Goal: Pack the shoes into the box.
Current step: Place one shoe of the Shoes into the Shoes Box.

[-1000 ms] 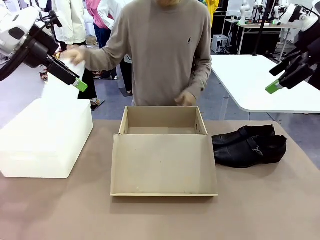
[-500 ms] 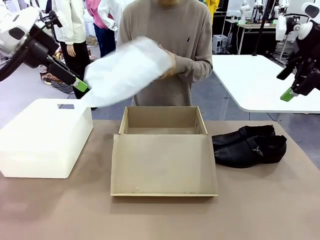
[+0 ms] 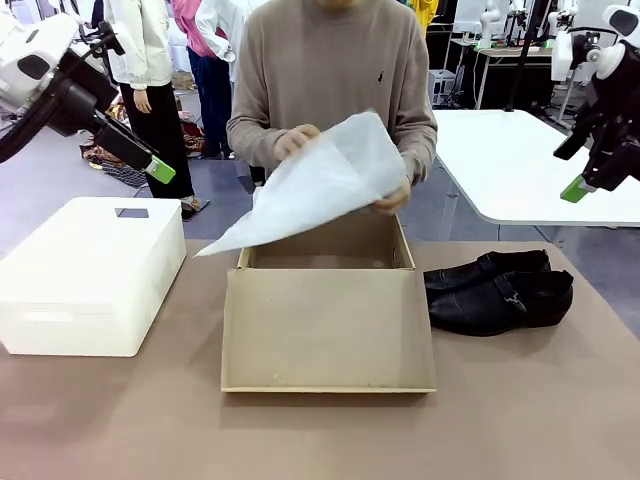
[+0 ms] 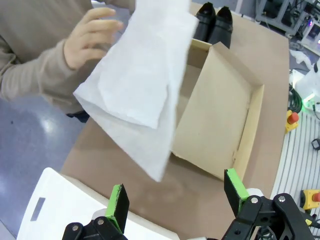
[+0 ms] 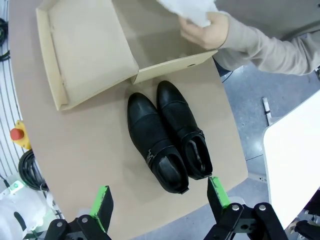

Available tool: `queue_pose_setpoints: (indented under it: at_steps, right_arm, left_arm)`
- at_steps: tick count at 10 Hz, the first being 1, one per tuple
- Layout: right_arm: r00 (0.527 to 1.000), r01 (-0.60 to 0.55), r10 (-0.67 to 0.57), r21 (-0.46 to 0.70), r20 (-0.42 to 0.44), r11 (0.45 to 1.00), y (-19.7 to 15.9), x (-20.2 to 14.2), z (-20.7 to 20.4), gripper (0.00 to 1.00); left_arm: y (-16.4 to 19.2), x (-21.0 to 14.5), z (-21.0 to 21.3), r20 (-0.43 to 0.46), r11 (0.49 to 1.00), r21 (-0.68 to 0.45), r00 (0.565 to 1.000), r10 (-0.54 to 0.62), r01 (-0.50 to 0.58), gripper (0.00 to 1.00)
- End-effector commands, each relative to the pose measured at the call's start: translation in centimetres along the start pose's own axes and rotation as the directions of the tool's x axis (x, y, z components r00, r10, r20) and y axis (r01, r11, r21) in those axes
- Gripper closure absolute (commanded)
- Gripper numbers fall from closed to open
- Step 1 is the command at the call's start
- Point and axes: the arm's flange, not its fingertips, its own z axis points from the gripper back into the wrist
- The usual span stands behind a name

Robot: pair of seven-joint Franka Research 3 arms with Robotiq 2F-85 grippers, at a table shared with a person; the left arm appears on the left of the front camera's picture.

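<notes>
Black shoes (image 3: 498, 290) side by side on table, open brown box (image 3: 327, 312) beside

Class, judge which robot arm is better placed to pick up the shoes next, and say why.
Right. The right gripper hangs open above the shoes, which lie right of the box. The left gripper, also open, sits beyond the box, by the white plastic box.

Black shoes (image 3: 498, 290); brown box (image 3: 328, 330); white tissue sheet (image 3: 320, 190).
</notes>
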Motion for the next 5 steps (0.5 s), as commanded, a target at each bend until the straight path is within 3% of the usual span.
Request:
queue_pose_setpoints:
  at_steps: [1, 5]
  right_arm:
    - [1.0, -0.002, 0.002, 0.0, -0.001, 1.0, 0.0, 0.0, 0.0, 0.0]
    - [0.989, -0.119, 0.122, 0.04, -0.079, 0.992, -3.0, 0.2, -2.3, 0.0]
  left_arm:
    - [0.0, -0.1, -0.1, 0.021, 1.0, 0.001, 1.0, 0.013, -0.013, 0.0]
    - [0.0, -0.1, -0.1, 0.021, 1.0, 0.001, 1.0, 0.013, -0.013, 0.0]
